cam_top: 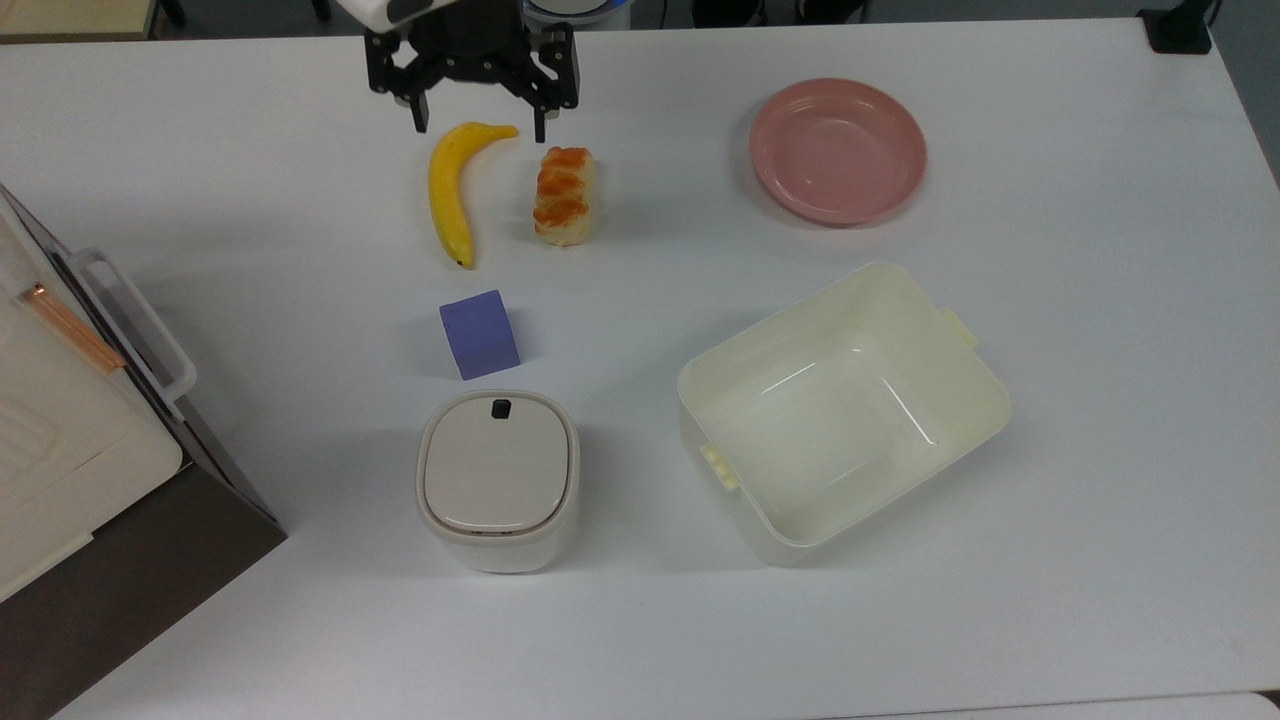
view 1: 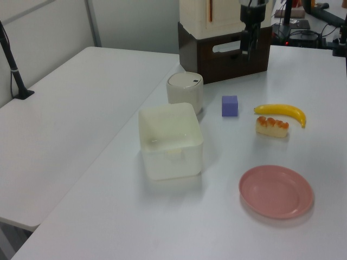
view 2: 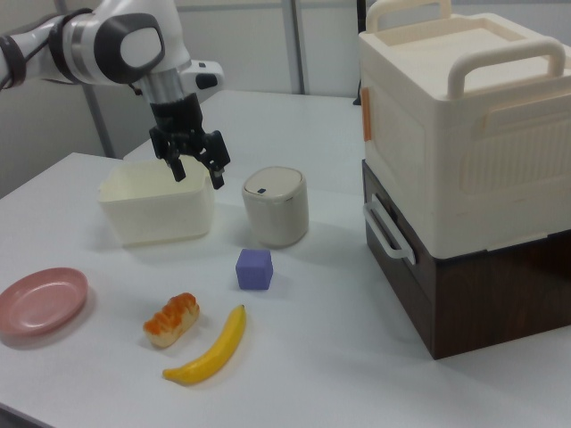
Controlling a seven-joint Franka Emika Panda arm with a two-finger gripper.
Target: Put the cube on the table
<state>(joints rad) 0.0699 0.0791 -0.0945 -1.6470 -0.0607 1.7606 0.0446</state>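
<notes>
Cube (cam_top: 480, 339) of blue-purple sits flat on the white surface (cam_top: 1100, 400), free of the hand, just above the lidded beige canister (cam_top: 497, 480) in the top view and below the tip of the banana (cam_top: 450, 190). Going left to right in the top view: a cream crate with handles on a dark brown box (cam_top: 80, 470) stands at the left edge; then the banana, with the cube and canister below it; then the bread piece (cam_top: 564, 196) just beside the banana; then the open cream tub (cam_top: 985, 400), and above it the pink plate (cam_top: 838, 150). The hand (cam_top: 478, 125) hangs at the top edge above the banana's upper end, released, its two fingers spread apart with nothing between them; the right view shows it raised well above the surface, near the tub, well apart from the cube (view 2: 254, 268)
</notes>
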